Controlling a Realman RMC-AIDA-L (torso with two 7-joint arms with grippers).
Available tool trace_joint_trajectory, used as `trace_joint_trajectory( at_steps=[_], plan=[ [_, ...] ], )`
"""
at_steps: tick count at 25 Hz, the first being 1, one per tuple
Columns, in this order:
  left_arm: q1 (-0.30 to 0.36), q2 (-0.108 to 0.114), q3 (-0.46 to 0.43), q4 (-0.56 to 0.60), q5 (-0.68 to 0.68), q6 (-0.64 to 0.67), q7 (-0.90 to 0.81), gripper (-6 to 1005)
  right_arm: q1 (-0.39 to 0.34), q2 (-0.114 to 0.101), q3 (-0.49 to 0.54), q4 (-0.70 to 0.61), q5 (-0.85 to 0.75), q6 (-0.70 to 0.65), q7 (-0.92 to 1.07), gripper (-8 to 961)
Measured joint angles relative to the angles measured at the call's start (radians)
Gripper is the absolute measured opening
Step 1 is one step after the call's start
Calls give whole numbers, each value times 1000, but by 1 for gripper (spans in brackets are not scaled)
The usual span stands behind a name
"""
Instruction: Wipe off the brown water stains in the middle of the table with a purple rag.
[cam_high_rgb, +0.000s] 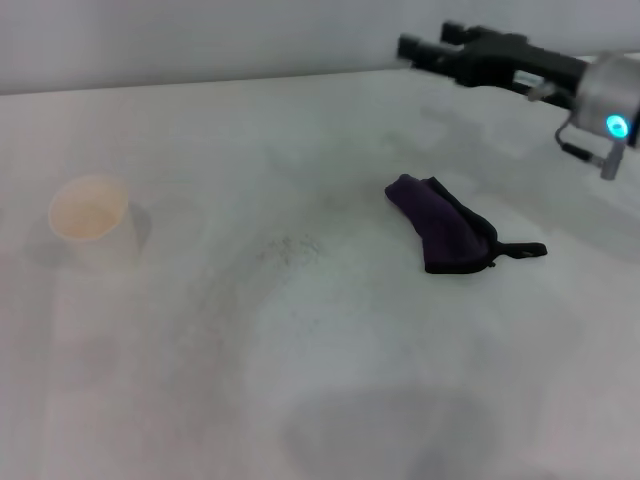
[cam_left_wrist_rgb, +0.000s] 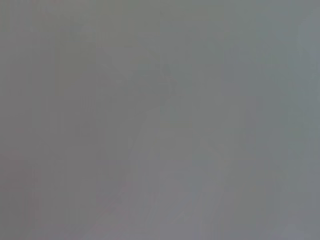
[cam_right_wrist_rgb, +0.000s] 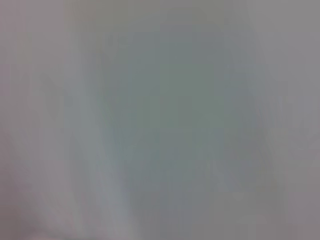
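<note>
Table (cam_high_rgb: 330, 400): a wide white matte surface is seen in the head view, with faint grey smudges across the near part.
Purple rag (cam_high_rgb: 440, 228): lies crumpled on the table, right of centre; its black edging runs along the right side and a thin black loop tail trails off to the right.
Brown water stains: no tan blotch can be made out in the middle of the table; only a patch of faint dark speckles (cam_high_rgb: 292, 250) is seen there, left of the rag and apart from it.
Paper cup (cam_high_rgb: 92, 220): stands upright at the far left, well apart from the rag.
Right gripper (cam_high_rgb: 412, 47): held above the far right of the table, beyond the rag and not touching it; two dark fingers point left with a gap between them, nothing grasped.
Left gripper: not seen in any view.
Wrist views: only featureless grey is shown; nothing can be told from them.
</note>
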Motion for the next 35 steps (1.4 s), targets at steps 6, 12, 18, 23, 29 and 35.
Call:
trace_joint_trajectory(
  at_steps=[6,12,18,23,29,35],
  plan=[
    [3,-2,0,0,0,0,-5,874,3,10,48,411,574,184,-692,876],
    [-6,-7,2,-13,0,0,-7,873,43,12,171,636,723,169,-959,876],
    [-25,-7,1,-42,-1,0,-68,873,37,7,203,651,725,173,-965,876],
    [-42,-7,0,-51,-4,-12,-100,873,28,7,215,669,720,165,-947,876],
    [-47,-8,0,-52,-28,-14,-140,874,28,11,217,688,718,145,-942,876],
    [-65,-8,9,-50,-21,-15,-141,873,55,12,213,719,716,85,-943,876]
  ],
)
